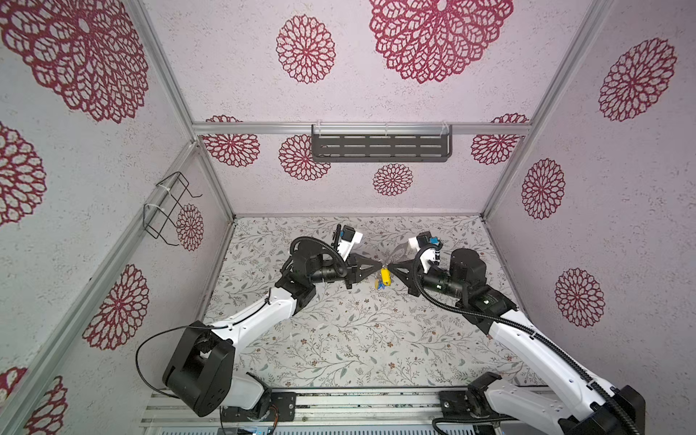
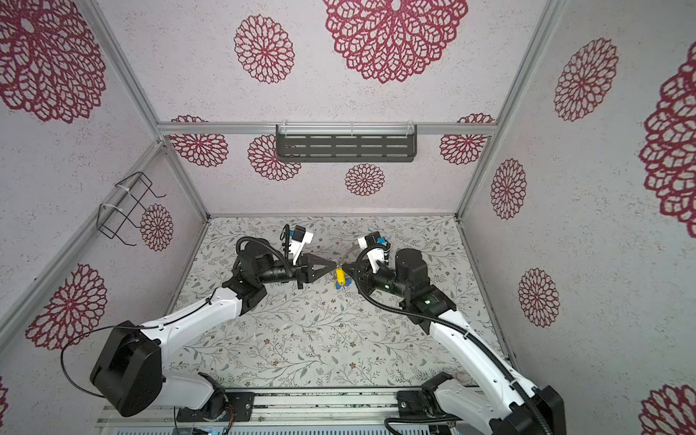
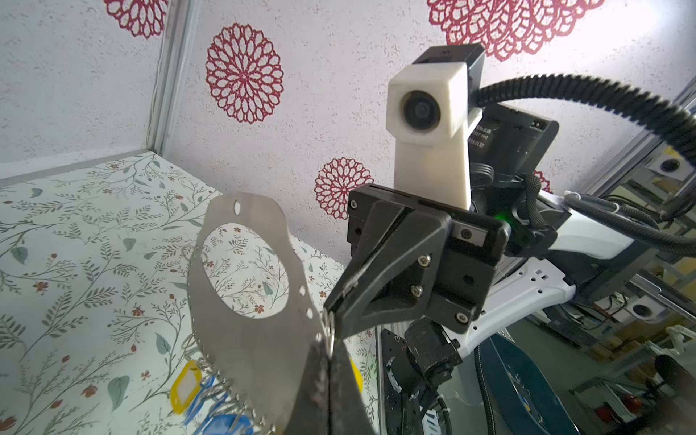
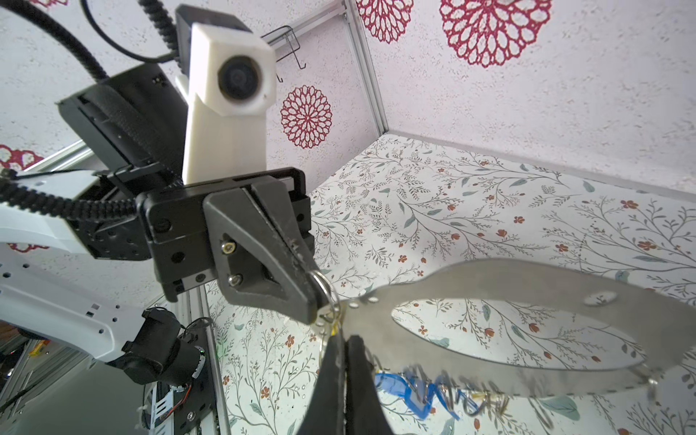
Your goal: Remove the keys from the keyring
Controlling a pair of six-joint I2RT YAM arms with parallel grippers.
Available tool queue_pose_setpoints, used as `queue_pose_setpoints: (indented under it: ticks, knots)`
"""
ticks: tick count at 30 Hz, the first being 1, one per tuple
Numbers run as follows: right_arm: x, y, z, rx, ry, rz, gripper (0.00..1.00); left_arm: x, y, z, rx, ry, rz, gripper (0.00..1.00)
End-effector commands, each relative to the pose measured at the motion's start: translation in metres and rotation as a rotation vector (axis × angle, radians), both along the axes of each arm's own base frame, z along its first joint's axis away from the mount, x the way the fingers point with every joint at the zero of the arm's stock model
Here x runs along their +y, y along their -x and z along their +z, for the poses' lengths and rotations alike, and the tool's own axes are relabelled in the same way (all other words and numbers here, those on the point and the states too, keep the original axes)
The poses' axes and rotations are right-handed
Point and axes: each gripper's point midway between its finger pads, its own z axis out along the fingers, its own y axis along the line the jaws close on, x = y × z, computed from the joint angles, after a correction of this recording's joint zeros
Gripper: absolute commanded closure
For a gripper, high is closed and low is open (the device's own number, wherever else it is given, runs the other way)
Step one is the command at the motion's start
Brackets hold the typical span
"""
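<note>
The keyring (image 3: 244, 339) is a flat grey metal crescent held in the air over the table's middle, also seen in the right wrist view (image 4: 508, 286). Small silver rings line its outer edge. My left gripper (image 3: 328, 346) is shut on one end of it. My right gripper (image 4: 343, 337) is shut on a small silver ring right beside that grip. In both top views the left gripper (image 1: 379, 264) and right gripper (image 1: 389, 266) meet tip to tip. A yellow key (image 1: 385, 275) hangs between them, with blue keys (image 1: 381, 286) below. More blue keys (image 4: 395, 384) dangle from the edge.
The floral table (image 1: 339, 339) lies below both arms. A black slotted shelf (image 1: 380, 147) hangs on the back wall and a black wire holder (image 1: 169, 207) on the left wall. A metal rail (image 1: 357, 403) runs along the front edge.
</note>
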Motion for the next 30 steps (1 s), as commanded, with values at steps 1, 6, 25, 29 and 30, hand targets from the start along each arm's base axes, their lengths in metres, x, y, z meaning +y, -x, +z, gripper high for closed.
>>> queue_pose_setpoints:
  ticks: [1,6,25,29,30]
  knots:
    - [0.013,0.014,-0.001,0.018,-0.031,0.052,1.00,0.008,-0.007,0.052,-0.105,0.172,0.085,1.00]
    - [0.027,0.020,-0.005,0.014,-0.041,0.069,1.00,0.004,-0.009,0.051,-0.078,0.215,0.117,1.00]
    - [0.028,0.016,-0.010,0.017,-0.038,0.007,1.00,-0.004,-0.014,0.045,-0.051,0.247,0.158,1.00]
    - [0.020,0.011,-0.004,-0.001,-0.024,-0.046,0.84,0.000,-0.012,0.038,-0.047,0.234,0.175,1.00]
    - [0.017,0.010,-0.001,-0.006,-0.021,-0.063,0.78,0.001,-0.011,0.036,-0.049,0.229,0.176,1.00]
